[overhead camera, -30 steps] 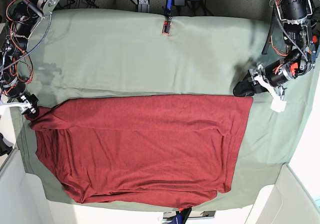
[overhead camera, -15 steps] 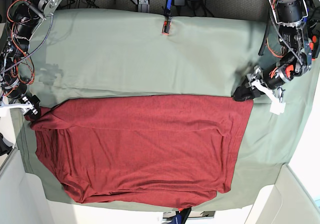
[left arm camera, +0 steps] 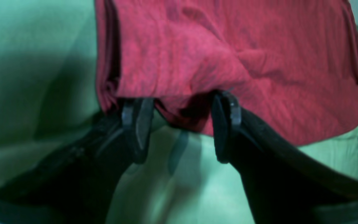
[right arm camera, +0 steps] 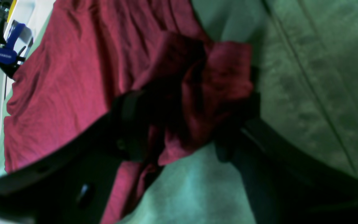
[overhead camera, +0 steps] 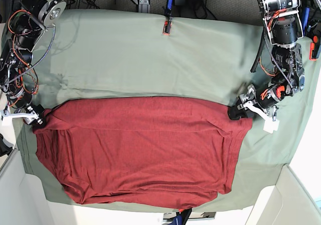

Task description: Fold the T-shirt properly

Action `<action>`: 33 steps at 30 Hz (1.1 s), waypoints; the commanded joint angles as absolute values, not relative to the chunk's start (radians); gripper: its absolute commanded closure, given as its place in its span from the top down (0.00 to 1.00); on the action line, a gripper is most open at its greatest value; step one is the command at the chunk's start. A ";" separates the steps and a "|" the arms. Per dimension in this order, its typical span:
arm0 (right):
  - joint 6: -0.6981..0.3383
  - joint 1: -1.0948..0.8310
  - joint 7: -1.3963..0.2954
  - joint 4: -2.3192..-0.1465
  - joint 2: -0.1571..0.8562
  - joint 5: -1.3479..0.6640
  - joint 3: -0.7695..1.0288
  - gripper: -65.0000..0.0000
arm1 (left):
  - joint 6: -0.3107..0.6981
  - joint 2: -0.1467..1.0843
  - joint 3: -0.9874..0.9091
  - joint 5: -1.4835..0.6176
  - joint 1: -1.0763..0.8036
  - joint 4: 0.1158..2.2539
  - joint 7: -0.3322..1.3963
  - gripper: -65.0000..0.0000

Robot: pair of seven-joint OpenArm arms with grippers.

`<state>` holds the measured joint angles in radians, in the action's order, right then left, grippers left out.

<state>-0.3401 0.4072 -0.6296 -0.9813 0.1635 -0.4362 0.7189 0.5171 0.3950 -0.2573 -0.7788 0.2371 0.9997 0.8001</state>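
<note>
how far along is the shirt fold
Early stage. Done: the T-shirt lies spread on the green sheet, one lengthwise layer apparently already doubled over. In hand: the left end effector and right end effector sit at its two upper corners, with red fabric between the jaws in both wrist views. Left: carrying those corners across and the remaining folds.

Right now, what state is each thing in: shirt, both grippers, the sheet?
T-shirt: spread flat, folded over, both top corners still on the sheet.
Left gripper: jaws apart, at shirt corner.
Right gripper: jaws apart, bunched shirt corner between them.
Green sheet: spread under shirt.
</note>
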 commanded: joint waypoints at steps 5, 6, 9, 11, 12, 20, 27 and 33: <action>-0.348 0.426 -0.621 -0.992 0.174 -0.440 0.718 0.24 | 0.486 0.399 -0.255 -0.728 0.255 0.995 0.804 0.28; -0.369 0.426 -0.620 -0.992 0.174 -0.441 0.718 0.15 | 0.508 0.399 -0.255 -0.728 0.255 0.995 0.804 0.20; -0.442 0.426 -0.611 -0.992 0.174 -0.446 0.717 0.00 | 0.578 0.399 -0.255 -0.743 0.255 1.002 0.812 0.05; -0.475 0.426 -0.610 -0.992 0.174 -0.455 0.713 0.00 | 0.596 0.400 -0.255 -0.743 0.255 1.015 0.816 0.01; -0.488 0.426 -0.611 -0.992 0.174 -0.463 0.710 0.00 | 0.599 0.400 -0.255 -0.743 0.255 1.028 0.821 0.00; -0.527 0.400 -0.788 -1.110 0.209 -0.640 0.709 0.00 | 0.689 0.484 -0.256 -0.833 0.242 1.187 0.908 0.00; -0.536 0.315 -0.850 -1.201 0.287 -0.717 0.704 0.00 | 0.698 0.601 -0.256 -0.862 0.155 1.330 0.925 0.00; -0.540 0.199 -0.897 -1.318 0.311 -0.741 0.704 0.00 | 0.698 0.669 -0.257 -0.864 0.001 1.491 0.928 0.00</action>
<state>-0.5343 0.1894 -0.9112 -1.3022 0.2874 -0.7242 0.6998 0.6937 0.6460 -0.2474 -0.8547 -0.0135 1.4780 0.9413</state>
